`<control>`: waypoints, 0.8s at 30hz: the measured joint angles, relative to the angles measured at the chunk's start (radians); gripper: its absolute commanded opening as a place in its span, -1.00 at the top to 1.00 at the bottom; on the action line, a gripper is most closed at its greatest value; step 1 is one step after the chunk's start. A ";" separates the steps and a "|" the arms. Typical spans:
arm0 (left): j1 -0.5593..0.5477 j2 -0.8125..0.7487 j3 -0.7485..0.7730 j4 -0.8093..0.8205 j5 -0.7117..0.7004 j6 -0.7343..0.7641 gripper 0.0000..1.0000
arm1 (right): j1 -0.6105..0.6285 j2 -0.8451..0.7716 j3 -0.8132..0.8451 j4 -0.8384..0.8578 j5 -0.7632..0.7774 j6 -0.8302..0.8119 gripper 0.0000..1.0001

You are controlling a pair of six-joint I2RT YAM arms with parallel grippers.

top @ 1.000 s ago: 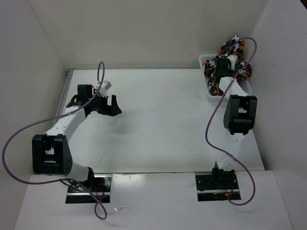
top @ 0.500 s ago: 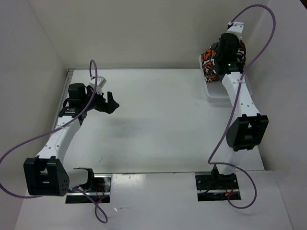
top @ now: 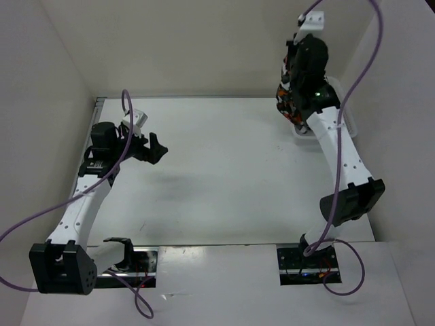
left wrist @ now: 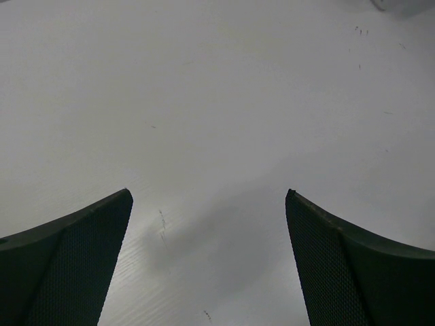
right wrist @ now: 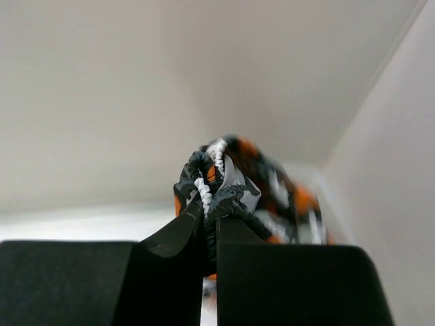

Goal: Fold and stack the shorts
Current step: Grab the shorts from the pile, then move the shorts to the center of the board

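- Top external: shorts [top: 288, 100], a bunched bundle in orange, white, black and grey print, at 1 o'clock of the table [top: 224, 176]. They hang from the right gripper [top: 292, 95], above the white lattice basket [top: 301, 131].
- Top external: left gripper [top: 155, 148] at 9 o'clock, jaws spread and carrying nothing, well apart from the shorts.
- Top external, progress: judged to be the opening step. The shorts are crumpled, no fold is made and no stack shows. Laying them flat, folding and stacking all remain.
- Top external, surroundings: the right arm covers most of the basket, so whether more cloth lies inside cannot be told. The enclosure wall [top: 401, 136] stands close at 3 o'clock. Nothing lies in the middle of the table to block a laydown.
- Left wrist: left gripper [left wrist: 209, 193] with fingers wide apart over table [left wrist: 217, 81] that shows only faint scuffs. No cloth is in view.
- Right wrist: right gripper [right wrist: 212, 224] clamped tight on a gathered fold of the shorts [right wrist: 234, 193], with a white corded edge at the pinch. The rest trails toward 3 o'clock, blurred, with pale walls behind.
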State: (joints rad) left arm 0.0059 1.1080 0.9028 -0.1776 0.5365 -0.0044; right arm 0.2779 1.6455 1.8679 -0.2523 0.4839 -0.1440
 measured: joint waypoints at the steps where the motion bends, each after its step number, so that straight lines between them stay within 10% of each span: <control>1: 0.000 -0.009 -0.002 0.000 0.000 0.000 -1.00 | -0.002 0.000 0.078 -0.004 -0.016 0.000 1.00; 12: 0.003 -0.064 -0.007 0.014 -0.026 0.000 -1.00 | 0.016 0.052 0.793 0.021 -0.555 0.224 0.99; 16: 0.034 -0.084 -0.008 0.016 -0.051 0.000 -1.00 | 0.017 0.045 0.719 0.017 -0.758 0.312 0.65; 19: 0.053 -0.093 -0.011 0.019 -0.069 0.000 -1.00 | 0.017 0.023 0.517 -0.011 -0.835 0.335 -0.01; 20: 0.057 -0.095 -0.013 0.022 -0.073 0.000 -1.00 | 0.018 0.025 0.444 -0.023 -0.848 0.335 -0.57; 24: 0.060 -0.097 -0.035 0.026 -0.096 0.000 -1.00 | 0.019 0.026 0.032 -0.105 -0.831 0.268 -0.68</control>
State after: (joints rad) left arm 0.0654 1.0111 0.8677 -0.1513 0.4404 -0.0044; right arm 0.2970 1.6711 1.8996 -0.3569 -0.3473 0.1238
